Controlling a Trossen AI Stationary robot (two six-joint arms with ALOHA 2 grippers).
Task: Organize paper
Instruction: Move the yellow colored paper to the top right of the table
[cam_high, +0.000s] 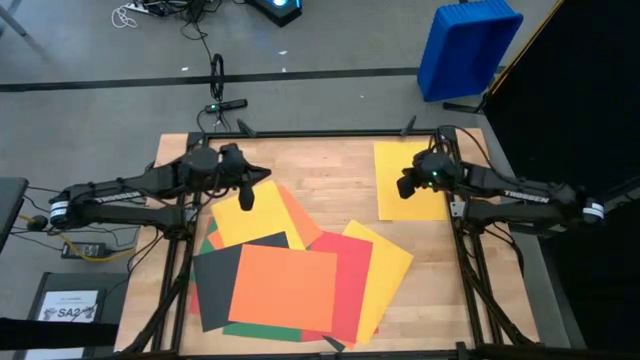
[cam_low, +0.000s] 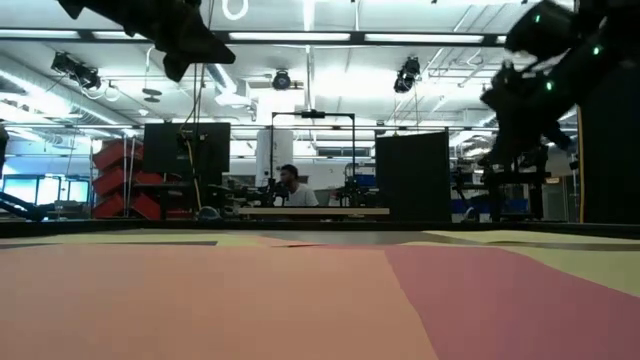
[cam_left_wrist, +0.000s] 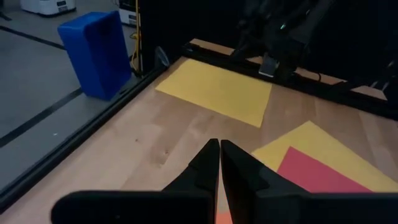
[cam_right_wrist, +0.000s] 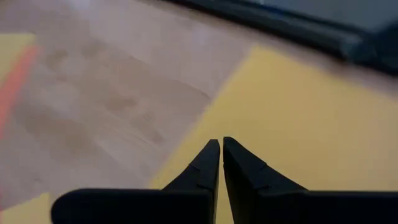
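Green sheet (cam_high: 262, 331) mostly buried

Bench (cam_high: 330, 170): pale wood, smooth, faint grain and a few small dark marks, low sheen; dark frame around its edge looked like metal, matt.

Paper (cam_high: 283, 287): thin sheets, flat colour, matt, no gloss under the ceiling lights. Lone yellow sheet (cam_high: 400, 165) the same, edges crisp.

Left pincer (cam_left_wrist: 219, 171): dark fingers, matt, looked like hard plastic, smooth faces. Right pincer (cam_right_wrist: 221, 168): same dark matt finish.

Blue bin (cam_high: 468, 45) on the floor: plastic, smooth, slight shine.

Floor (cam_high: 90, 120): grey, smooth, mildly reflective.
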